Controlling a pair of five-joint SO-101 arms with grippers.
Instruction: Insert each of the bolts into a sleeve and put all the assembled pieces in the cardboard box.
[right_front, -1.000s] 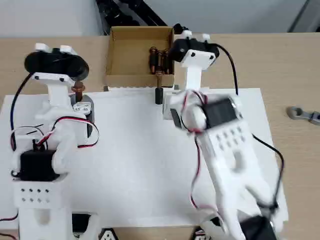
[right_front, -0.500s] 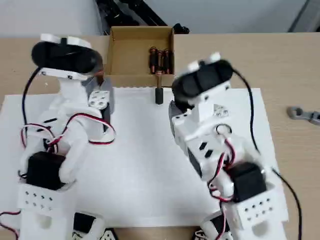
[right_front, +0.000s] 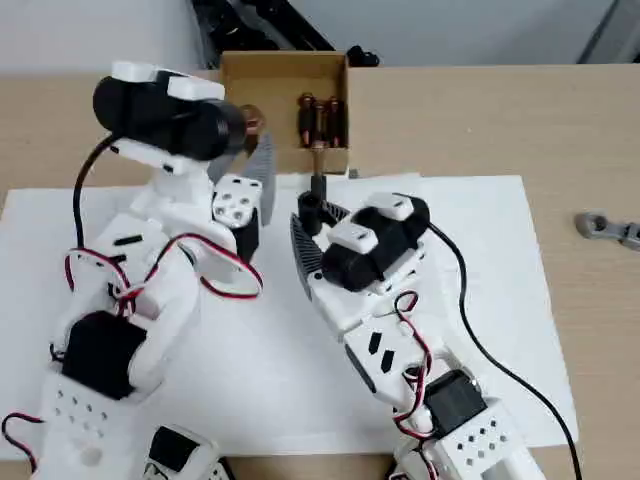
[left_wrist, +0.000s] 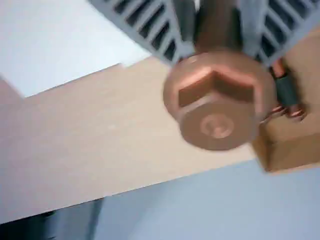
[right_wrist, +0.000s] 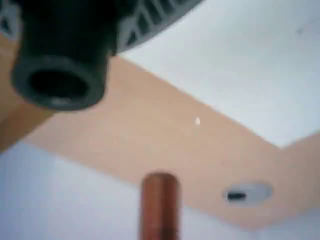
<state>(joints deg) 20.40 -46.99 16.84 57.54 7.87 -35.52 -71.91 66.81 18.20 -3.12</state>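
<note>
Left pincer (right_front: 255, 138) is clamped on one copper bolt (right_front: 250, 118), carried above the near left part of the cardboard box (right_front: 285, 160). In the left wrist view its grey fingers (left_wrist: 145, 22) squeeze the shank just behind the hexagonal head. Inside the box, toward its right side, lie what look like three assembled pieces (right_front: 321, 118), side by side, copper and black. One more joined piece (right_front: 318, 172), a copper bolt in a black sleeve, sits at the box's front wall where the white sheet (right_front: 480, 270) begins. Just on the near side of it, over the sheet, the right pincer (right_front: 312, 216) is closed on one black sleeve (right_front: 310, 207). The right wrist view shows that sleeve's hollow end facing outward, gripped from both sides. Far to the right, well apart from everything else, a single wrench (right_front: 605, 228) rests on the bare wooden table (right_front: 560, 120).
</note>
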